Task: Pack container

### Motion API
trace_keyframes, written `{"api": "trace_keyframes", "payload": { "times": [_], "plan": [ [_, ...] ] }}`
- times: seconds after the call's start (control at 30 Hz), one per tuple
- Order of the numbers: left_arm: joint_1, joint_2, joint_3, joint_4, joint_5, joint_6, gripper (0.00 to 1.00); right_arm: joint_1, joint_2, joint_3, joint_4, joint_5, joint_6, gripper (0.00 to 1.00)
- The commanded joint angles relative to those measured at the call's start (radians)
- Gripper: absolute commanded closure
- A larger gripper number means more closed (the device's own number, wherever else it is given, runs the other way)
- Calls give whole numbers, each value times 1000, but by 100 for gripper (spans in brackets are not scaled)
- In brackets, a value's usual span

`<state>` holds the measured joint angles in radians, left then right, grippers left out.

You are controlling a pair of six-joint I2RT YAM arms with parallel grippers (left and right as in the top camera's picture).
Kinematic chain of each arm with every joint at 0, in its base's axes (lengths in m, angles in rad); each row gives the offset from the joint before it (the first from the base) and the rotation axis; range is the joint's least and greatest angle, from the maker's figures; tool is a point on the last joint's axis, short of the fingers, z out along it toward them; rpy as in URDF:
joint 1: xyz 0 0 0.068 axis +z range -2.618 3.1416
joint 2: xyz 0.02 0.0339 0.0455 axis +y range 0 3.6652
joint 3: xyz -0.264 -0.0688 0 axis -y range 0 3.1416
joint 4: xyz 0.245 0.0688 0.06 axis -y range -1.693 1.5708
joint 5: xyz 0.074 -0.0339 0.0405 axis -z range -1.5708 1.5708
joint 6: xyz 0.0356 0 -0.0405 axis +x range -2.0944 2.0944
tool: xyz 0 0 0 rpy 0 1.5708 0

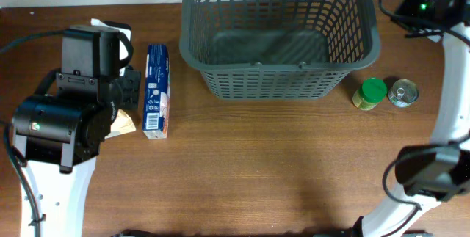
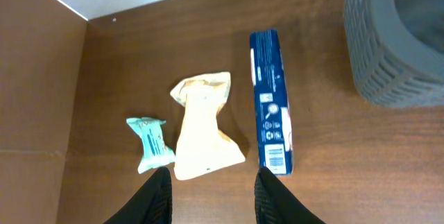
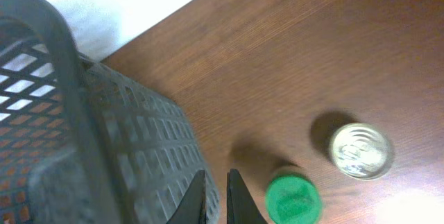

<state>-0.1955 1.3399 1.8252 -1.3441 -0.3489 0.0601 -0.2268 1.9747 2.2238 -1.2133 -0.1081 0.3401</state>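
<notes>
The container (image 1: 279,83), a large dark grey lattice basket, stands at the back middle of the table. Its wall shows in the left wrist view (image 2: 395,44) and the right wrist view (image 3: 104,120). My left gripper (image 2: 214,195) hangs open above the table at the left, nothing between its fingers. Just ahead of it lie a cream pouch (image 2: 205,127), a small mint-green packet (image 2: 151,144) and a long blue box (image 2: 272,99). My right gripper (image 3: 216,200) is shut and holds nothing, just off the basket's right end, beside a green-lidded jar (image 3: 294,197).
A tin can (image 1: 403,92) stands right of the green-lidded jar (image 1: 372,92) near the basket's right front corner. The blue box (image 1: 156,90) lies lengthwise left of the basket. The table's back edge runs behind the basket.
</notes>
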Motion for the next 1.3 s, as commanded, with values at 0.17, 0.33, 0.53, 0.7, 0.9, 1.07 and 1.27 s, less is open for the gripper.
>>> {"api": "trace_keyframes", "payload": {
  "times": [0.17,0.33,0.53,0.7,0.9,1.07,1.27],
  "plan": [
    [5,14,3,-31,47,0,69,13,82,8,97,-206,-56,96],
    [5,46,3,-50,47,0,69,54,84,8,106,-240,-75,96],
    [5,82,3,-87,47,0,69,86,84,8,105,-240,-74,96],
    [5,89,3,-96,47,0,69,91,84,8,105,-240,-74,96],
    [5,90,3,-89,47,0,69,88,83,11,133,-235,-82,96],
    [40,120,3,-80,59,-23,60,-20,38,74,62,-177,-44,96],
    [127,219,3,-56,190,-23,36,-168,-76,196,-139,143,-44,96]
  ]
}}
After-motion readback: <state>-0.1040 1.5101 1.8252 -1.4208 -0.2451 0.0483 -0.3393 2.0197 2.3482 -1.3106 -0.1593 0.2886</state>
